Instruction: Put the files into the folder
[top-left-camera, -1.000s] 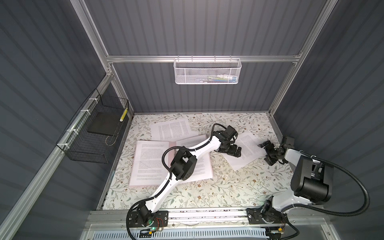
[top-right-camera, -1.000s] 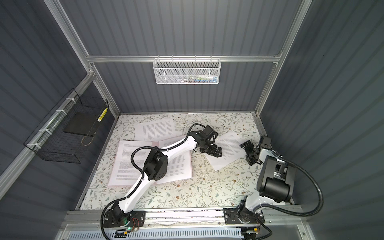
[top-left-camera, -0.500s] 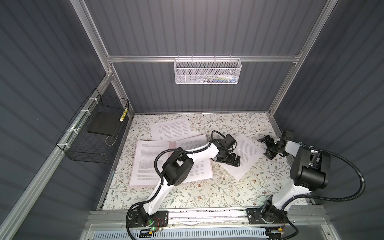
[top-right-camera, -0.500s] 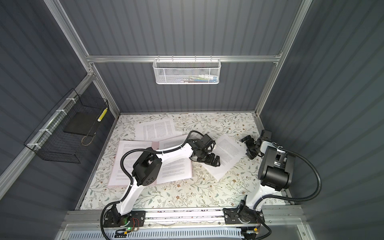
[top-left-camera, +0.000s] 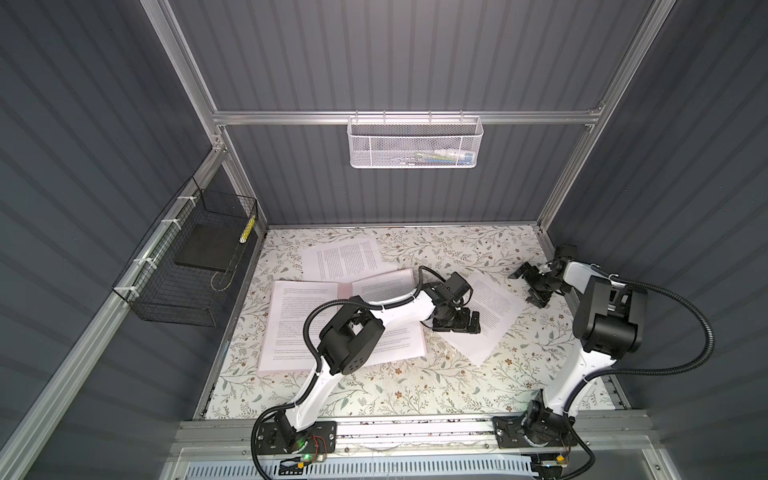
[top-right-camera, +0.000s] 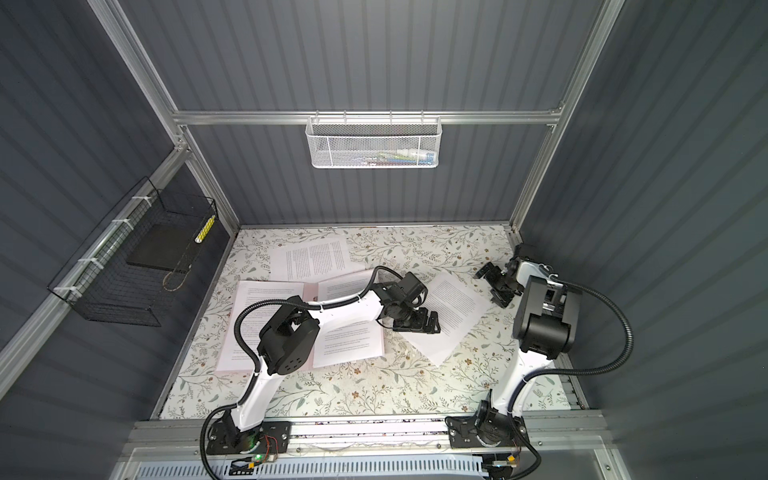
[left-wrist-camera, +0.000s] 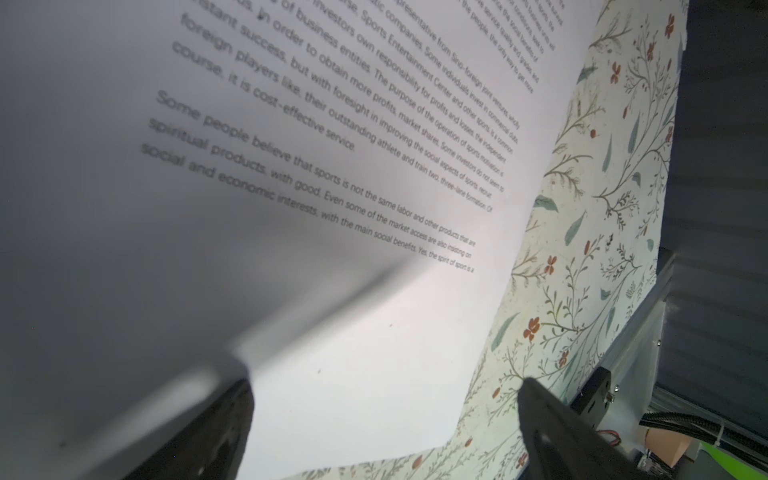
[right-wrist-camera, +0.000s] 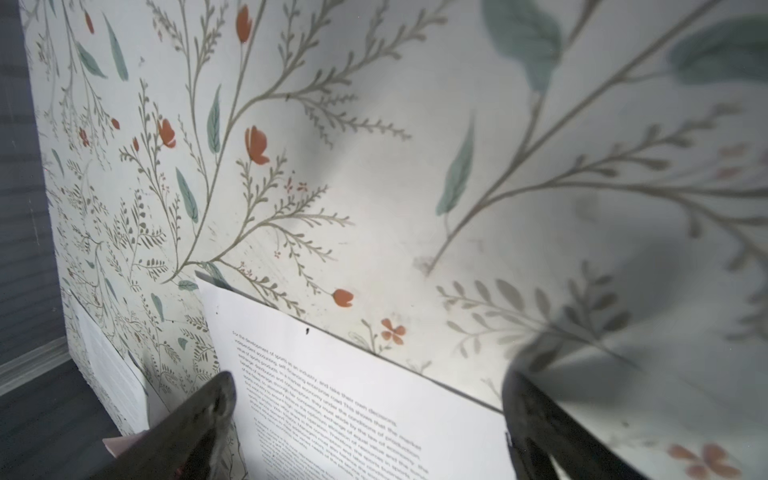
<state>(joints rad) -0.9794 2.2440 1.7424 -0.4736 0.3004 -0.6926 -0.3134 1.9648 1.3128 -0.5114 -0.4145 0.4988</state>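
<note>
The pale pink folder (top-left-camera: 344, 289) (top-right-camera: 309, 291) lies open at left centre with printed sheets (top-left-camera: 291, 324) on both halves. Another of the files (top-left-camera: 340, 259) lies behind it. A third sheet (top-left-camera: 486, 316) (top-right-camera: 453, 316) lies askew to the right. My left gripper (top-left-camera: 455, 324) (top-right-camera: 415, 324) is open and low over that sheet's left edge; in the left wrist view the sheet (left-wrist-camera: 332, 208) fills the space between the gripper (left-wrist-camera: 384, 395) fingers (left-wrist-camera: 216, 428). My right gripper (top-left-camera: 530, 286) (top-right-camera: 494, 282) is open by the sheet's far corner, holding nothing; its wrist view shows the sheet (right-wrist-camera: 353, 395) below the gripper (right-wrist-camera: 368, 386).
A black wire basket (top-left-camera: 166, 291) holding a flat black slab (top-left-camera: 208, 249) hangs on the left wall. A white mesh basket (top-left-camera: 415, 143) hangs on the back wall. The floral table (top-left-camera: 415, 390) ends at a metal rail (top-left-camera: 415, 428) in front and a frame post (top-left-camera: 548, 232) at back right.
My left gripper has moved toward the front along the right-hand sheet, and that sheet now lies a little nearer the front. My right gripper has drawn back toward the far right corner. Both stayed open.
</note>
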